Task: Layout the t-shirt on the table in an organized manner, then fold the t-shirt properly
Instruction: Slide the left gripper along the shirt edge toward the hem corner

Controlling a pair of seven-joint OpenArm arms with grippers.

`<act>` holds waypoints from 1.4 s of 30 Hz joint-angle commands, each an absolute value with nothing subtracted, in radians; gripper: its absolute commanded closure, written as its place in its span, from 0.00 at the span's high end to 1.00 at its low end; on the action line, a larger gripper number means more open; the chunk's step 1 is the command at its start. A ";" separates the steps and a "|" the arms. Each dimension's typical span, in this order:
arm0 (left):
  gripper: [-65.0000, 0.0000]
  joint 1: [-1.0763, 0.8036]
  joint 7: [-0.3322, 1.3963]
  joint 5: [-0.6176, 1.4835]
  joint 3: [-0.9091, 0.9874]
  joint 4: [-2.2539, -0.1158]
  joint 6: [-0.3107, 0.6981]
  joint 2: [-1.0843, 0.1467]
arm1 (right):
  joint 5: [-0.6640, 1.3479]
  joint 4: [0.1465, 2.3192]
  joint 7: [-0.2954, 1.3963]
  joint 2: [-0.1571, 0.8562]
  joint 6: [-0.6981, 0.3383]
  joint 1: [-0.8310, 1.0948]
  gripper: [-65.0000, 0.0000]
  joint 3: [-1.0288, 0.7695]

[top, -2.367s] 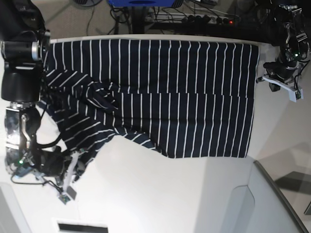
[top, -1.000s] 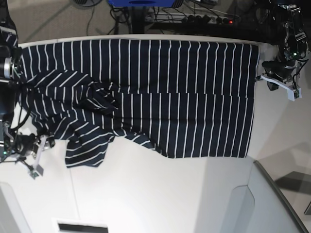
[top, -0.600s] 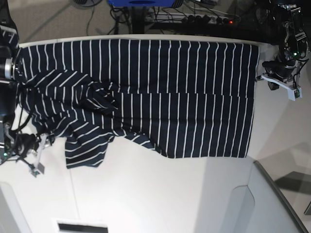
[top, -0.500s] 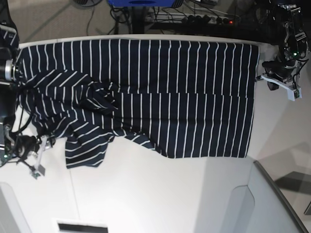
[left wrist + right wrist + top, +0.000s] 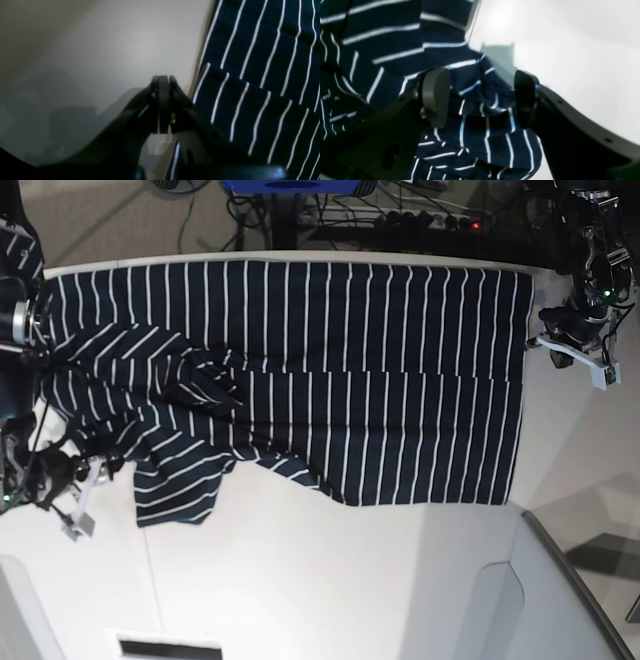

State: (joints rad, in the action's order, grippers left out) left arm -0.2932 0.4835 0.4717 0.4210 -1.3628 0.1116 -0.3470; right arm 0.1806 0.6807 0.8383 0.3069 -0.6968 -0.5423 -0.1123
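The t-shirt, dark navy with thin white stripes, lies spread across the far half of the white table, with its left end bunched and wrinkled. My right gripper is at that bunched left corner. In the right wrist view it is open, with crumpled striped fabric lying between its jaws. My left gripper is just off the shirt's right edge. In the left wrist view it is shut and empty over bare table, with the shirt's edge beside it.
Cables and a power strip lie on the floor beyond the table's far edge. A grey raised panel stands at the near right. A dark slot sits at the near left edge.
My right arm has drawn back to the left, leaving the sleeve on the table, then edged back toward the bunched corner. The left arm has barely moved.
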 commanded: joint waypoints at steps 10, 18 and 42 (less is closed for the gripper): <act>0.00 -0.286 0.461 0.475 0.426 -1.340 0.116 -0.363 | 0.193 0.697 0.848 0.318 -0.698 -0.550 0.56 -0.120; 0.00 -0.286 0.458 0.475 0.429 -1.325 0.116 -0.363 | 0.193 0.697 0.855 0.298 -0.698 -0.544 0.19 -0.120; 0.51 0.130 0.466 0.473 0.423 -0.949 0.116 -0.406 | 0.193 0.912 0.855 0.280 -0.698 -0.486 0.01 -0.119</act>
State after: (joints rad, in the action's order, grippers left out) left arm 0.1112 0.4881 0.4671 0.4171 -0.9363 0.1120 -0.3737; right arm 0.1841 0.8921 0.8654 0.2634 -0.6941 -0.4534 -0.1150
